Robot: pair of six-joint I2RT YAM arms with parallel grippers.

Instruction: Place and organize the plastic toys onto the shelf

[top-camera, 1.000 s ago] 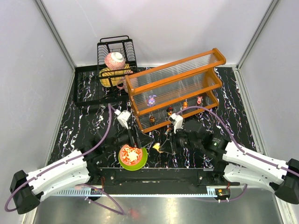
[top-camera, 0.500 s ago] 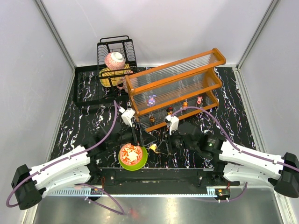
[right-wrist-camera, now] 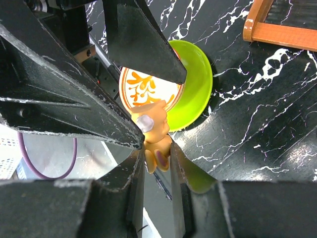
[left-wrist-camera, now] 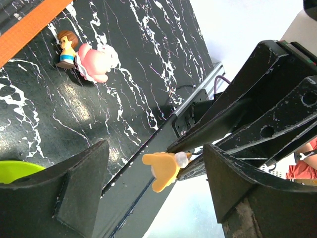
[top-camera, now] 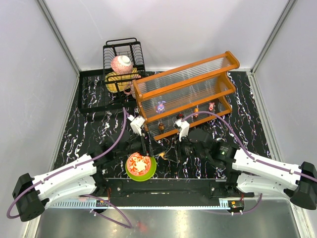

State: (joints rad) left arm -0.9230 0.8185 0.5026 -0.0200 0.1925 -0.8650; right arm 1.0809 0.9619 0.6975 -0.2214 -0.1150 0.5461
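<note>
Your left arm (top-camera: 64, 181) and right arm (top-camera: 262, 166) wear white shells, black joints, looping purple cables (top-camera: 121, 130) and matte black fingers (left-wrist-camera: 74, 191).

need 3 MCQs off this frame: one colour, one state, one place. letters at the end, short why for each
1. Colour of the bowl rim?
A) red B) blue C) green

2. State of the orange toy?
A) clamped by the right gripper, with the left gripper jaws open either side of it
B) clamped by the left gripper
C) lying in the bowl

3. Place of the purple toy?
A) in the bowl B) on the shelf C) in the left gripper

C: the rim shows lime green.
A: the right wrist view shows it pinched, and the left wrist view shows gaps on both sides.
B: it stands inside the shelf frame.
</note>
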